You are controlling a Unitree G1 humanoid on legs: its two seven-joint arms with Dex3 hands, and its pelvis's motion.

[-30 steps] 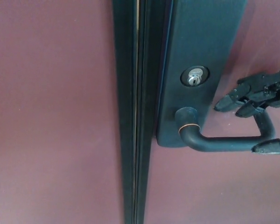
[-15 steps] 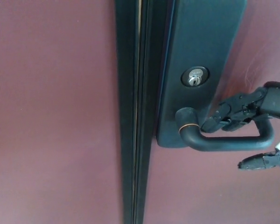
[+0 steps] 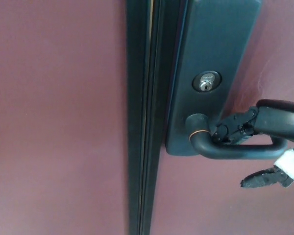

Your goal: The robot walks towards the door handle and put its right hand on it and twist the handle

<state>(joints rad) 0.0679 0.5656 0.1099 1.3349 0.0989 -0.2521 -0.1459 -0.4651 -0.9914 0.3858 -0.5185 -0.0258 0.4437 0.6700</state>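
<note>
The dark lever door handle [image 3: 245,151] juts right from its round neck [image 3: 197,126] on the backplate. My right hand [image 3: 267,125] comes in from the right edge and is open. Its two fingers [image 3: 234,129] lie along the top of the lever, tips close to the neck. The thumb [image 3: 264,178], with a white band behind it, hangs below the lever with a clear gap. The lever looks level. My left hand does not show.
A tall dark backplate [image 3: 213,54] carries a silver key cylinder [image 3: 206,82] above the handle. A dark vertical door edge strip [image 3: 144,117] runs top to bottom left of it. Maroon door panels [image 3: 54,117] fill both sides.
My right hand has slid left along the lever, fingers going from its far end to near the neck. The thumb has dropped from the lever's end to below it. The view shifted slightly.
</note>
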